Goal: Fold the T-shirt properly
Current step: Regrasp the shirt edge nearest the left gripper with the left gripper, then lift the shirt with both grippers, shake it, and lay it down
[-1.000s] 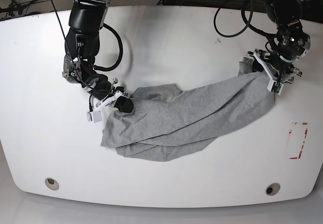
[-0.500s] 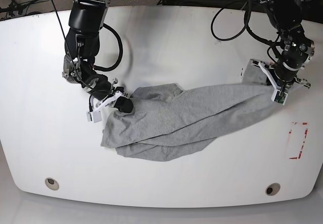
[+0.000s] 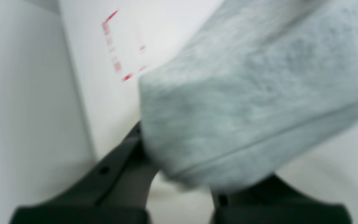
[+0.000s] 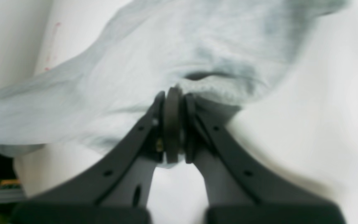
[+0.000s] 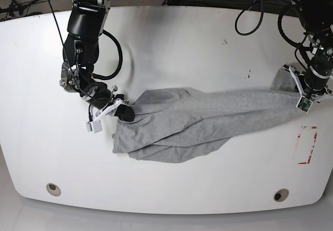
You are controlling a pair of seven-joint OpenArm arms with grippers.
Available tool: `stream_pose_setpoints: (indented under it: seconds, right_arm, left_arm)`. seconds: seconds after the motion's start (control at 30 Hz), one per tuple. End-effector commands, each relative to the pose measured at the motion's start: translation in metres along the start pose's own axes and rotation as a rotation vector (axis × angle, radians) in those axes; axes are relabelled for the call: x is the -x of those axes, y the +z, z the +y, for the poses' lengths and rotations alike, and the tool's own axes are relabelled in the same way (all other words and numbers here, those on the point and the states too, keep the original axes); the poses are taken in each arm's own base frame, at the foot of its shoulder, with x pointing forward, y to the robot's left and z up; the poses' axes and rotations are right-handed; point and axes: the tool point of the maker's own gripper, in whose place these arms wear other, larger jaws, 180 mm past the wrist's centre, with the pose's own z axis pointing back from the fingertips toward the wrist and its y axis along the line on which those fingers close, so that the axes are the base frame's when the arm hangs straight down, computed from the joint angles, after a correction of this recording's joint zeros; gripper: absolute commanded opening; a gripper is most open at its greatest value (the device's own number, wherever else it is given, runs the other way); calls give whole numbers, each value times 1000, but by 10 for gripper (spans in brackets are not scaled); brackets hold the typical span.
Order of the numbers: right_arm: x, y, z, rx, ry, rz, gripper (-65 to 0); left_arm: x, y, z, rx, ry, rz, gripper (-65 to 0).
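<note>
Base view: the T-shirt (image 5: 208, 122) lies stretched across the white table (image 5: 171, 49) between both arms — the right gripper (image 5: 124, 112) pinches its one end, the left gripper (image 5: 306, 91) clamps the other near red tape marks (image 5: 308, 145), fabric bunched between its fingers (image 3: 129, 168).

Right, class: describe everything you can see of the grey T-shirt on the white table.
The heather-grey soft cotton T-shirt lies stretched sideways across the white table, creased and partly doubled over along its lower edge. No lettering shows. The left gripper pinches one end, and the right gripper pinches the other.
</note>
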Motion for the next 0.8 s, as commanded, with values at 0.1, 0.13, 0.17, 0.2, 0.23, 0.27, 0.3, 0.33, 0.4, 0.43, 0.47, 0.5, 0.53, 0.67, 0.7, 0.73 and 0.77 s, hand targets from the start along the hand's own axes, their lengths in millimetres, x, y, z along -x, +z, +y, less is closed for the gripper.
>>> stream_pose_setpoints:
  seconds: [0.1,0.13,0.17,0.2,0.23,0.27,0.3,0.33,0.4,0.43,0.47,0.5,0.53,0.67,0.7,0.73,0.77]
  right_arm:
    - [-45,15,4,-2,81,-97,-650]
    - [-47,17,3,2,92,-100,-650]
    - [-51,19,5,3,104,-108,-650]
    - [-56,20,6,2,116,-116,-650]
    - [-59,22,7,3,125,-121,-650]
    - [-62,25,6,9,138,-120,-650]
    - [-64,29,1,23,153,-109,-650]
    - [-65,31,-1,30,159,-103,-650]
    - [-75,35,-3,37,178,-110,-650]
    - [-82,35,-1,35,189,-119,-650]
    - [-88,34,2,30,197,-129,-650]
    - [-96,36,3,31,208,-140,-650]
    - [-103,38,3,35,221,-146,-650]
    - [-124,35,17,16,279,-154,-650]
    - [-130,35,19,16,304,-153,-650]
    - [-136,36,21,17,329,-151,-650]
    - [-142,36,25,15,349,-151,-650]
  left_arm:
    - [-9,7,14,-30,-43,-27,-650]
    - [-6,7,13,-24,-56,-18,-650]
    - [-5,7,11,-13,-79,-11,-650]
    - [-6,7,10,-9,-96,-11,-650]
    - [-9,8,12,-12,-112,-16,-650]
    - [-11,10,15,-18,-123,-18,-650]
    - [-12,11,16,-23,-130,-22,-650]
    - [-13,12,18,-29,-134,-24,-650]
    - [-19,13,26,-47,-140,-36,-650]
    - [-24,13,31,-60,-141,-46,-650]
    - [-29,13,36,-72,-141,-56,-650]
    - [-35,13,41,-86,-138,-71,-650]
    - [-40,14,45,-97,-136,-83,-650]
    - [-64,17,61,-143,-123,-144,-650]
    - [-70,18,64,-154,-113,-161,-650]
    - [-76,19,68,-165,-104,-177,-650]
    - [-82,20,72,-179,-96,-195,-650]
